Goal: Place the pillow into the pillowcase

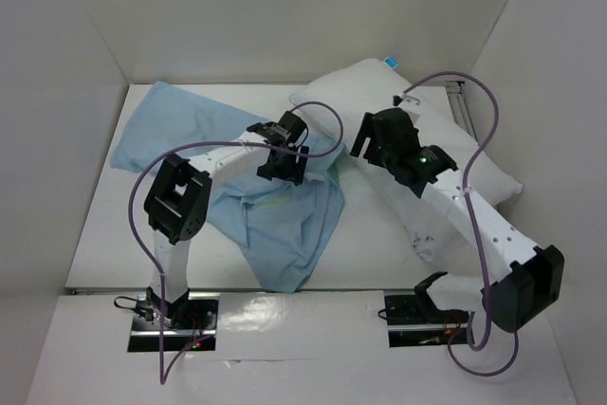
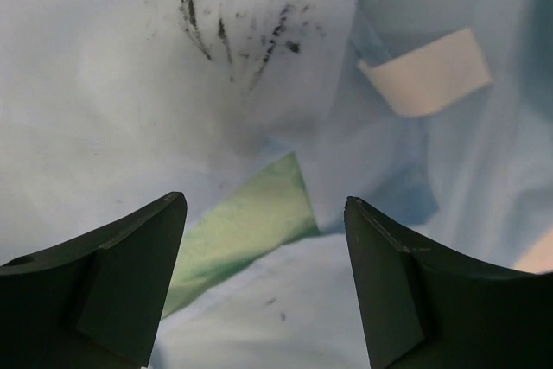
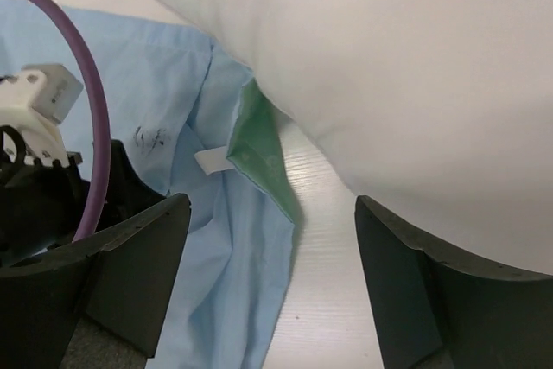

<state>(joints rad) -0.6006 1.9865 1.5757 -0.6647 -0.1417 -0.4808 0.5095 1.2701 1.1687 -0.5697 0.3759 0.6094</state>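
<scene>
The light blue pillowcase (image 1: 275,220) lies crumpled across the table's left and middle. The white pillow (image 1: 379,97) lies at the back right, its left end next to the cloth. My left gripper (image 1: 282,170) hovers open just above the pillowcase (image 2: 130,84), where a sea-green fold (image 2: 251,222) shows between its fingers and a white label (image 2: 428,73) to their right. My right gripper (image 1: 365,147) is open and empty above the pillow's left edge, with the pillowcase's green-lined edge (image 3: 263,157) to its left.
White walls close in the table (image 1: 104,234) on the left, back and right. A metal rail (image 1: 460,101) runs along the back right. The right arm lies over the pillow's near end. Purple cables loop over both arms.
</scene>
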